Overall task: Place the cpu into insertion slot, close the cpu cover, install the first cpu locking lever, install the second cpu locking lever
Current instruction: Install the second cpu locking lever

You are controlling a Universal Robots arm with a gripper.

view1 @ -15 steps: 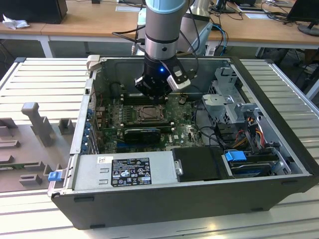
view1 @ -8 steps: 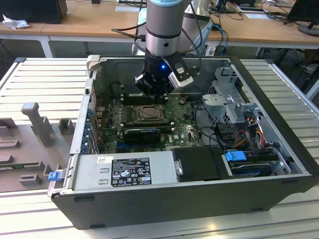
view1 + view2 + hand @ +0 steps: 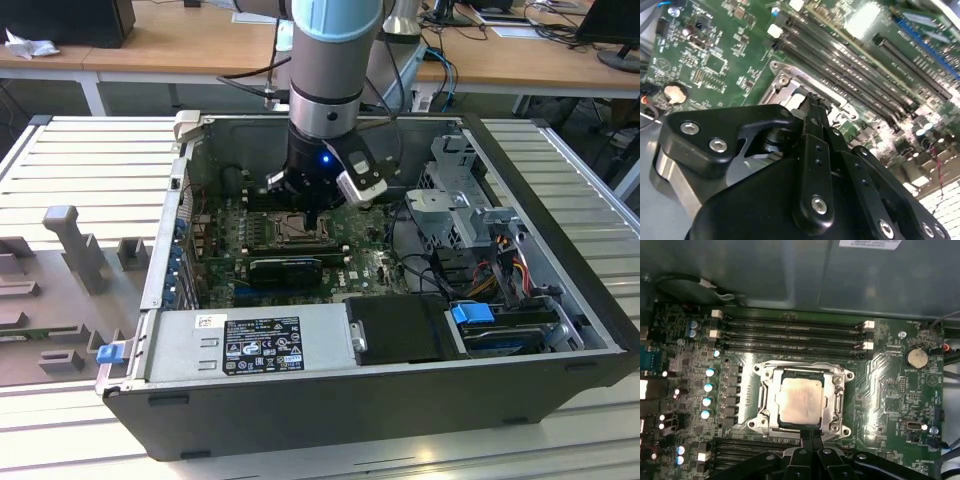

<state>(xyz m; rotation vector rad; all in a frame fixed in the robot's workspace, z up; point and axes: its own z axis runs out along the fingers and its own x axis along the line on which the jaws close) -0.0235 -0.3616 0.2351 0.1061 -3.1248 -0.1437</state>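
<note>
1. The arm point(image 3: 335, 90) reached straight down into the open case point(image 3: 400, 400), so that its gripper point(image 3: 810, 437) came at the board point(image 3: 885, 385) from above, right at the socket's edge.
2. The cpu point(image 3: 801, 399) lay flat in the slot point(image 3: 771, 412), its silvery top showing through the window of the cover point(image 3: 839, 401), which looked folded down over it. My guess was that the chip had been seated and the cover shut.
3. In both wrist views the fingers point(image 3: 815, 145) were pressed together into one narrow black tip with nothing between them, a shape fit for pushing or hooking something thin rather than carrying.
4. That tip stood at the metal surround on a side next to memory slots point(image 3: 790, 337), probably where a locking lever runs, though I couldn't make out a lever for certain.
</note>
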